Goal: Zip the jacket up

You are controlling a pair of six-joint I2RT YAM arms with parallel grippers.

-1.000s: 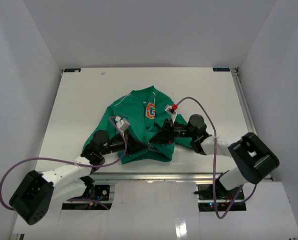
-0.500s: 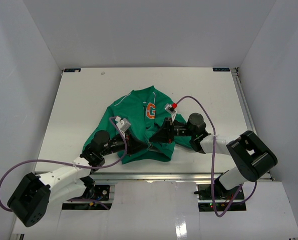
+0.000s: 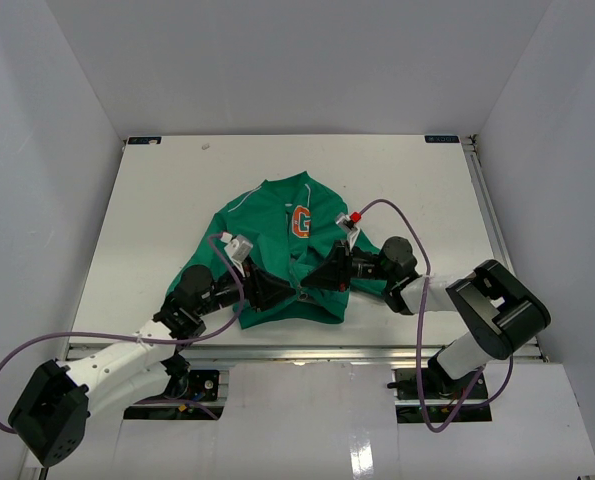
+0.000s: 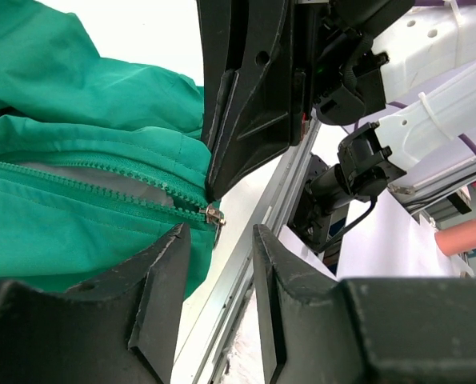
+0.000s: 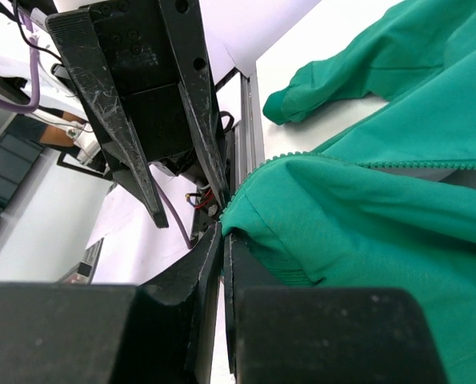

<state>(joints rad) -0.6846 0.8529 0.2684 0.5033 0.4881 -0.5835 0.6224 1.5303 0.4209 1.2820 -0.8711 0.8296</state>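
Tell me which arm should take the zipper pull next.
Left. The left gripper stands open with the zipper pull just ahead of its gap. The right gripper is shut on the jacket at its hem, anchoring the fabric, so it is not free.

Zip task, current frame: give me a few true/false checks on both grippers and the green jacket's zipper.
1. The left gripper has its jaws apart with nothing clamped between them. True.
2. The right gripper is open and clear of the small green fabric jacket. False: it is shut, pinching the jacket's bottom edge.
3. The zipper is closed up to the collar. False: the small metal zipper slider sits at the bottom hem, and the two tooth rows run apart beyond it.
4. The orange G emblem on the chest faces up. True.
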